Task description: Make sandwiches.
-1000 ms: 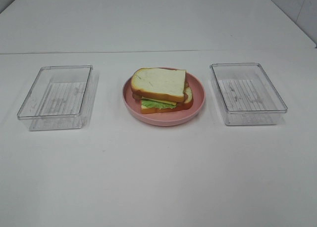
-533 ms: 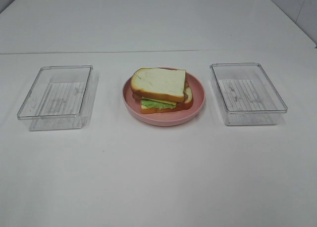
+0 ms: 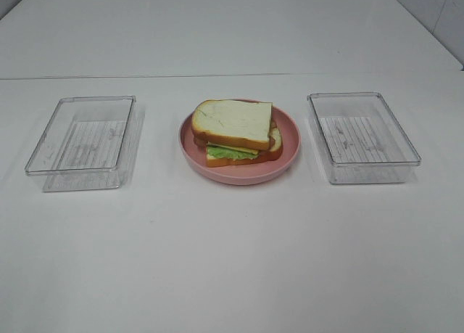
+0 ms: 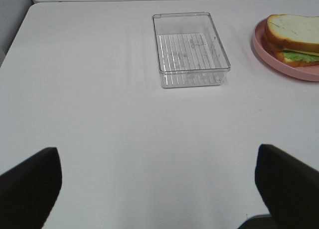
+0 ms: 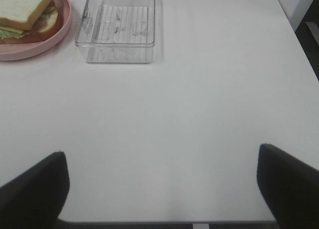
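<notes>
Sandwich (image 3: 233, 130) at mid-table, stacked on a round pink plate (image 3: 288, 157) with a smooth raised rim. Two thick square slices, soft white faces, orange-brown crust; top slice skewed slightly against the lower one, corners not lined up. Ruffled green lettuce and a thin yellow edge of cheese poking out on the near side; a brown strip just visible at the far right edge. Stack lying flat, broad faces up, roughly square, so no clear long axis.

Flanked by two clear plastic rectangular trays, ribbed floors, rounded corners: left tray (image 3: 82, 141) and right tray (image 3: 362, 136), each apart from the plate, long sides running away from the camera. Matte white table (image 3: 232, 260) underneath.

Left gripper (image 4: 159, 189) spread wide over bare table, dark fingers (image 4: 30, 184) at the frame edges, holding nothing. Right gripper (image 5: 159, 189) likewise wide apart, empty, well short of the trays.
</notes>
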Robot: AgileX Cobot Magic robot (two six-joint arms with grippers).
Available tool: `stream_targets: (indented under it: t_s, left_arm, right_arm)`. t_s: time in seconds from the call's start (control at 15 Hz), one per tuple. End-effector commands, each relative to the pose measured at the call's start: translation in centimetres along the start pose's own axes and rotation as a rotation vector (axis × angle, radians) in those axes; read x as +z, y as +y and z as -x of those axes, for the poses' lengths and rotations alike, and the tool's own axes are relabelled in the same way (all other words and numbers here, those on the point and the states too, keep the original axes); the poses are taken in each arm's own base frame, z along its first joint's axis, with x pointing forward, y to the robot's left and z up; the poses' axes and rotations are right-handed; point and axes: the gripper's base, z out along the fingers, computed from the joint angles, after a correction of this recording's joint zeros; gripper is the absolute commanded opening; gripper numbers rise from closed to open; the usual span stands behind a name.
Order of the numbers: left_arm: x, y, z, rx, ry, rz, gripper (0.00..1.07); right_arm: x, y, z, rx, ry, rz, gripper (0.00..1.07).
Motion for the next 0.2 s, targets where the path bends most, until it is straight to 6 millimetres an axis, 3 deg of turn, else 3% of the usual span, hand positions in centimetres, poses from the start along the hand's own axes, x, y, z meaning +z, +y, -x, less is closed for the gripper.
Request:
stream_targets:
  t_s: [0.07,0.2]
  left_arm:
    - [-0.21,0.0,-0.04,0.005,-0.034,0.003,1.01]
    - [-0.21,0.0,-0.04,0.005,-0.034,0.003,1.01]
  right_arm:
    - [-0.18,-0.02,-0.21,-0.007,-0.035,-0.007,0.99]
    - [-0.18,-0.02,-0.21,-0.007,-0.035,-0.007,0.99]
